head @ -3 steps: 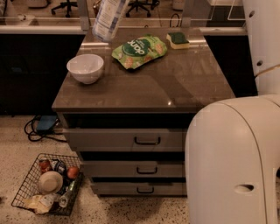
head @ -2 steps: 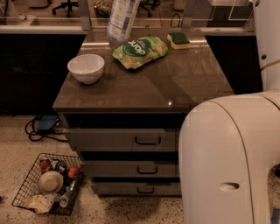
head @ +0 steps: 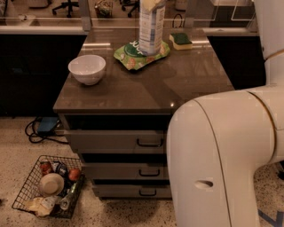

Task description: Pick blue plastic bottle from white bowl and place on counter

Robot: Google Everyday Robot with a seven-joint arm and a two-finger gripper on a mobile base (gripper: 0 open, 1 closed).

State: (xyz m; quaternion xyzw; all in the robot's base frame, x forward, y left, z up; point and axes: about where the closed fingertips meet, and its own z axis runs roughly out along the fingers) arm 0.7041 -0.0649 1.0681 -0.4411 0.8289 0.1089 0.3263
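Observation:
The blue plastic bottle [head: 151, 29] stands upright at the top of the camera view, above the far middle of the counter [head: 177, 84], with its base in front of a green snack bag [head: 133, 55]. My gripper [head: 151, 3] is at the picture's top edge, mostly cut off, and holds the bottle by its top. The white bowl [head: 87, 69] sits empty on the counter's left side, well left of the bottle.
A green sponge [head: 180, 40] lies at the counter's far right. Three grey drawers [head: 115, 141] are below the top. A wire basket [head: 46, 186] of clutter sits on the floor at lower left. My white body [head: 222, 155] fills the lower right.
The bottle has moved right from above the counter's far left and turned from tilted to upright over the snack bag. The bowl has not moved.

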